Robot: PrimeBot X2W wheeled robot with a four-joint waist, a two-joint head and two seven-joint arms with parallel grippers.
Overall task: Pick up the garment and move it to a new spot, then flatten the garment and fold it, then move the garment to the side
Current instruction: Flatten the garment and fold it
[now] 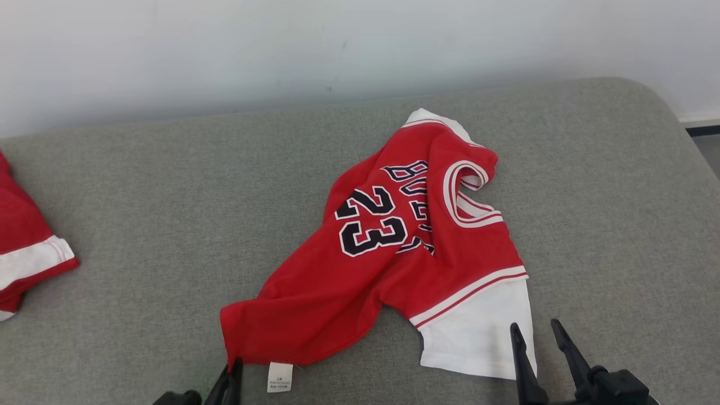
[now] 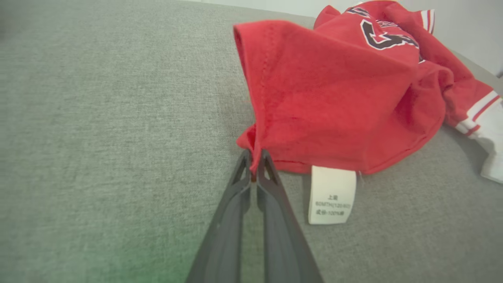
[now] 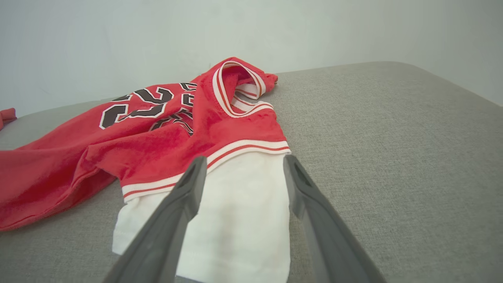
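Far left on the grey cushion [image 1: 140, 214], a second red-and-white garment [image 1: 28, 253] lies at the edge, well apart from the action. Now the left gripper [image 2: 254, 155]: its two dark fingers are pinched together on the near hem corner of the red number 23 jersey [image 1: 394, 247], just beside the white care label [image 2: 332, 194] lying flat on the cushion. The jersey sits crumpled mid-cushion, number and lettering up, neckline bunched toward the far side, one white sleeve [image 1: 484, 332] spread toward the robot. Over on the right, the right gripper [image 3: 244, 159] hovers above that sleeve, fingers wide apart, holding nothing. By my read this is the flattening step, half set: one corner secured, the other not. The next move calls for the left fingers to let go of the hem corner, then for the right fingers to close on the sleeve or shoulder edge so the cloth spreads flatter and doesn't slip free.
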